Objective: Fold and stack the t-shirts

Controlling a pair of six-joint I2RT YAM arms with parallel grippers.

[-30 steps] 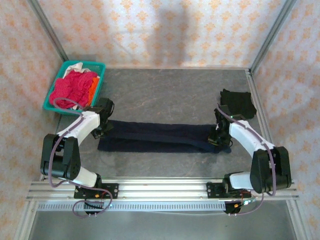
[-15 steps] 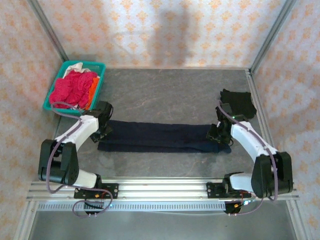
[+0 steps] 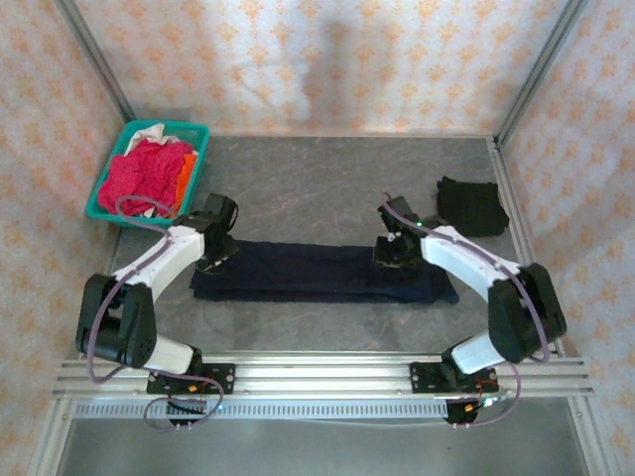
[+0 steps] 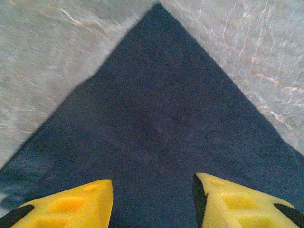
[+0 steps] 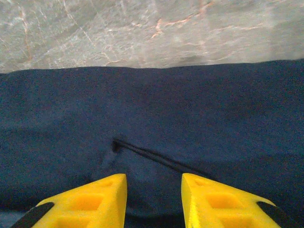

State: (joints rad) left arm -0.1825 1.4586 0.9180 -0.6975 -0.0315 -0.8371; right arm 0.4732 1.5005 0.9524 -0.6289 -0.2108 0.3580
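1. Left gripper (image 3: 214, 258): jaws apart, with nothing between them. In the left wrist view both yellow fingers (image 4: 71, 204) show a clear gap, and flat cloth lies below it.
2. Right gripper (image 3: 389, 260): jaws also apart and holding nothing. The right wrist view shows its yellow fingers (image 5: 95, 199) spread over cloth.
3. Navy t-shirt (image 3: 317, 273): folded into a long flat strip on the table (image 3: 317, 183). It lies directly under both grippers. The left gripper is over the strip's left end. The right gripper is over its right part, a little inward from that end.
4. Left wrist view: ahead of the fingers the cloth narrows to a corner, with bare table on either side of it.
5. Right wrist view: the strip's far edge runs straight across ahead of the fingers. A dark fold line (image 5: 156, 159) starts just ahead of the gap and slants to the right.
6. Black t-shirt (image 3: 473, 205): a folded bundle beyond and to the right of the right gripper, apart from the navy strip.
7. Teal basket (image 3: 193, 134): beyond and to the left of the left gripper, nearby. It holds a magenta shirt (image 3: 144, 174), an orange one (image 3: 186, 169) and a white one (image 3: 149, 132), all crumpled.
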